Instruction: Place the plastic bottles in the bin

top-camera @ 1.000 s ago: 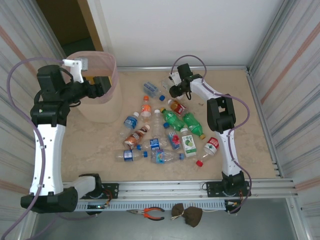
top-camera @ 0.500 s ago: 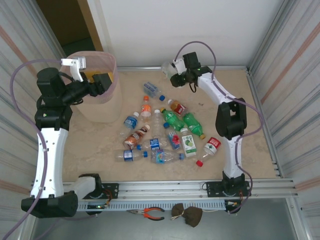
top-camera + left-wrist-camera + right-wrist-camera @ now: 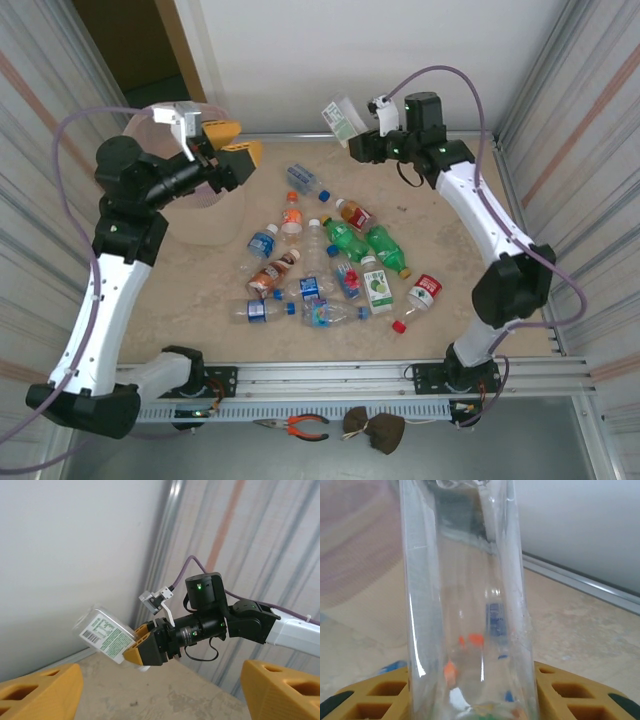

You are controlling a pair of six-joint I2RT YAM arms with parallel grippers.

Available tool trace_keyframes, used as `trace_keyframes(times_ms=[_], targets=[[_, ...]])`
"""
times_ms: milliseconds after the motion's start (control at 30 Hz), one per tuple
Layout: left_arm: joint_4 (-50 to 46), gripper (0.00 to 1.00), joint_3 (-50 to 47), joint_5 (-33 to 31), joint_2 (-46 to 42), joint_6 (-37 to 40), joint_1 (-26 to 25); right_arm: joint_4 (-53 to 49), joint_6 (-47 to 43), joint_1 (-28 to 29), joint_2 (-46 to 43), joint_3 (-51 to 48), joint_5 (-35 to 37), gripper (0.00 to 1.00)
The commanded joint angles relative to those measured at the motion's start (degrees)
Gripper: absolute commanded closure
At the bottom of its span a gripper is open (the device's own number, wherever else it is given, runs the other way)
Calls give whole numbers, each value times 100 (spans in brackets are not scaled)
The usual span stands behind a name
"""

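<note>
The right gripper (image 3: 360, 142) clamps a bottle (image 3: 343, 118) jutting past its fingertips, the bin (image 3: 200, 225) seemingly well beyond; the left gripper's (image 3: 233, 140) fingers stand apart.

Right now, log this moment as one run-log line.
left gripper: open, raised near bin | right gripper: shut on clear bottle, held aloft | other bottles: lying on table | bin drop: not yet done

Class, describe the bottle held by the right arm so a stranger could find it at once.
Look at the white back wall, then the right gripper hanging before it. It grips a clear bottle with a green-and-white label; the other bottles lie on the table.
</note>
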Motion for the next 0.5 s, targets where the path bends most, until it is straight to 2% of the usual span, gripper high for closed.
trace_keyframes(times_ms=[0,200,467], targets=[[414,17,368,96,184,339,-345,617,555,-36,-752,-281,-673,54],[643,18,668,52,471,440,-835,1232,1083,-26,-1700,-808,-1291,54],[1210,17,832,150,723,53,-1171,2171,1751,48,-2683,-1334,-1856,53]])
